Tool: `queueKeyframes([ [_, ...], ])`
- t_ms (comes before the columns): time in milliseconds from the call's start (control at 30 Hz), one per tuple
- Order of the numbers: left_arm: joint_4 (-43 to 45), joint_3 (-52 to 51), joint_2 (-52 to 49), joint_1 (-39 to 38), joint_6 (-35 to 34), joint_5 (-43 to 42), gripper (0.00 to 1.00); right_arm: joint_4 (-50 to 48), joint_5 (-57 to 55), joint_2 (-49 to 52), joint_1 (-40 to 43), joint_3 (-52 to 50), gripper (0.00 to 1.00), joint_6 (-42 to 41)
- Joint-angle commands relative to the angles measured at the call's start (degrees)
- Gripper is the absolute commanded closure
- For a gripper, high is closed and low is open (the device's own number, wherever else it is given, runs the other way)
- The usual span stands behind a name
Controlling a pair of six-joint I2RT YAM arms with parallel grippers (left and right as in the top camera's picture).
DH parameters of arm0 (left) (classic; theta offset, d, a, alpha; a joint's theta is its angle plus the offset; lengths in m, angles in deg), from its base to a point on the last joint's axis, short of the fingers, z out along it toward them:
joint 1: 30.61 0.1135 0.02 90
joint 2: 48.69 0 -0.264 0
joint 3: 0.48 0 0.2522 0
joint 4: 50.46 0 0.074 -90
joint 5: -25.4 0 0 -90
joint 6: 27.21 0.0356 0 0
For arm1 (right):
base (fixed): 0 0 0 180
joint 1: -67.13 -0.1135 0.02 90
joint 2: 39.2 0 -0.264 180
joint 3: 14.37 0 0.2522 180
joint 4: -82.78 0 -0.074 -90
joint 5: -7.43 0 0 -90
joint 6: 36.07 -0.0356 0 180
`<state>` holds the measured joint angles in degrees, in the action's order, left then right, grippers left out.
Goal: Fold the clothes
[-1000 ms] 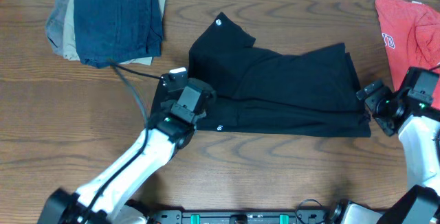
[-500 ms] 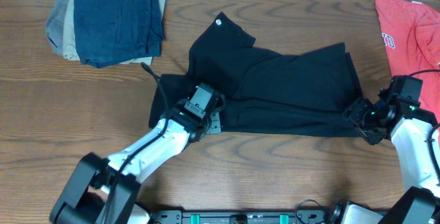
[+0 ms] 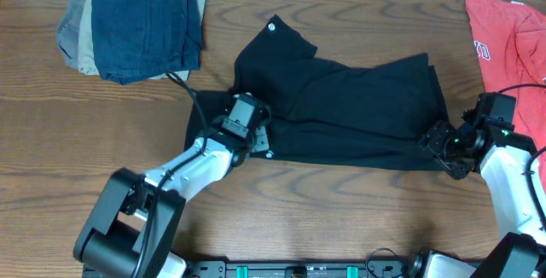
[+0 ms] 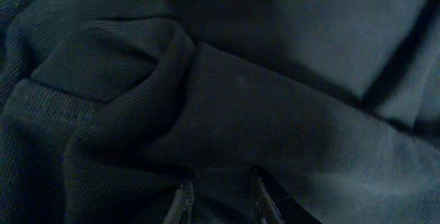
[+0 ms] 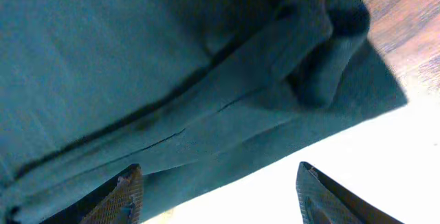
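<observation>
Jaws at black T-shirt (image 3: 358, 107), wooden table (image 3: 341, 218)

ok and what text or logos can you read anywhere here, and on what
white print on the red T-shirt: too blurred to read
small round white mark on the black T-shirt: too small to read
no other text shows in any view

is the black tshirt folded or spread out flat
Partly folded: the black T-shirt lies doubled over in long layers, one sleeve sticking out.
</observation>
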<state>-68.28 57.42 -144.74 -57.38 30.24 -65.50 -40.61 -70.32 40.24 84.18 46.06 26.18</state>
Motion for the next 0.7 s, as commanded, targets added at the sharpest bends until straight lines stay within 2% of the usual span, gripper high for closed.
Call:
queueKeyframes([
  [0, 1.5, 0.3, -3.7, 3.2, 1.4, 2.0, 0.69, 0.3, 0.4, -0.2, -1.0, -0.4, 0.28, 1.1],
  [100, 3.8, 0.4, -4.6, 5.1, 4.7, 2.0, 0.69, 0.4, 0.4, -0.3, -1.0, -0.4, 0.21, 1.1],
  [167, 4.3, 0.5, -4.1, 6.3, 5.1, 2.0, 0.69, 0.4, 0.4, -0.2, -1.0, -0.4, 0.20, 1.1],
  [467, 2.5, 0.6, 3.5, 6.9, 5.1, 2.0, 0.64, 0.1, -0.5, 0.3, -1.0, -0.5, 0.18, -1.0],
  [667, 1.0, 0.6, 4.1, 6.9, 5.1, 2.0, 0.62, -0.4, -2.1, 2.0, -1.0, -3.5, 0.22, -3.1],
])
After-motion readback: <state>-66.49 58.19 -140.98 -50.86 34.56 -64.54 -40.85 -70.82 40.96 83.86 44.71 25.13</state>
